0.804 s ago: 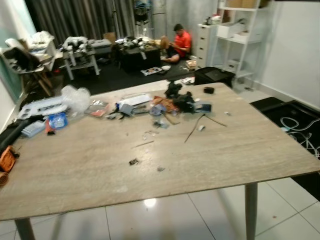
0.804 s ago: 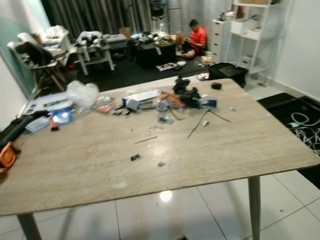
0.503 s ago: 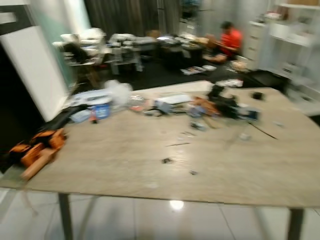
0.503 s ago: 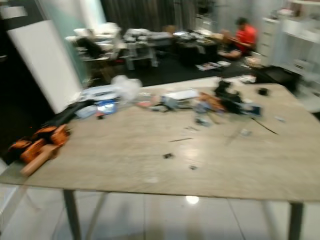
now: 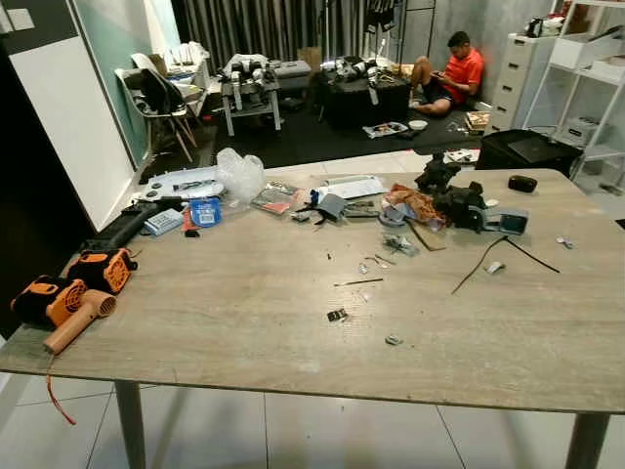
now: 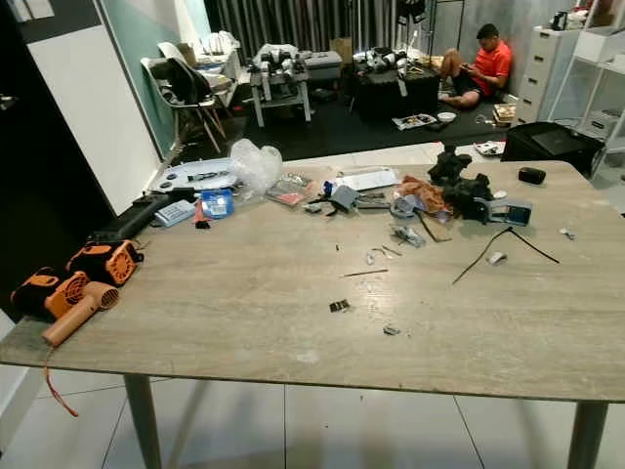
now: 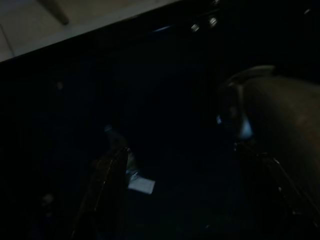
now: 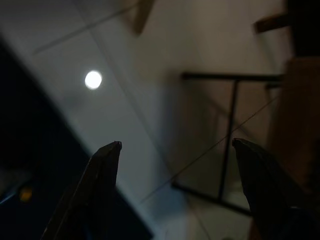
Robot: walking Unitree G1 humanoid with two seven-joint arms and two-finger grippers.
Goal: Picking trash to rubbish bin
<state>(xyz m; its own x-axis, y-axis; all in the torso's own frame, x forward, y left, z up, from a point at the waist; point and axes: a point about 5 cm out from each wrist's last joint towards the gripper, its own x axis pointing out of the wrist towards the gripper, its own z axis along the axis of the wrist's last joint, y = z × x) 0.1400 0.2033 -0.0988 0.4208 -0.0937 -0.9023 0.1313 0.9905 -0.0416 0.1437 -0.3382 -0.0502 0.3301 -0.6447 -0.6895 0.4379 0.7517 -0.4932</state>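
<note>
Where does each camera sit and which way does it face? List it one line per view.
Left eye: on the head, looking down across the table at the orange blower.
Right eye: beside it, same table and blower, slightly offset.
Left wrist: on the hanging left arm, very dark; left gripper fingers faintly visible.
Right wrist: on the hanging right arm, facing floor tiles; right gripper fingers apart, holding nothing.
</note>
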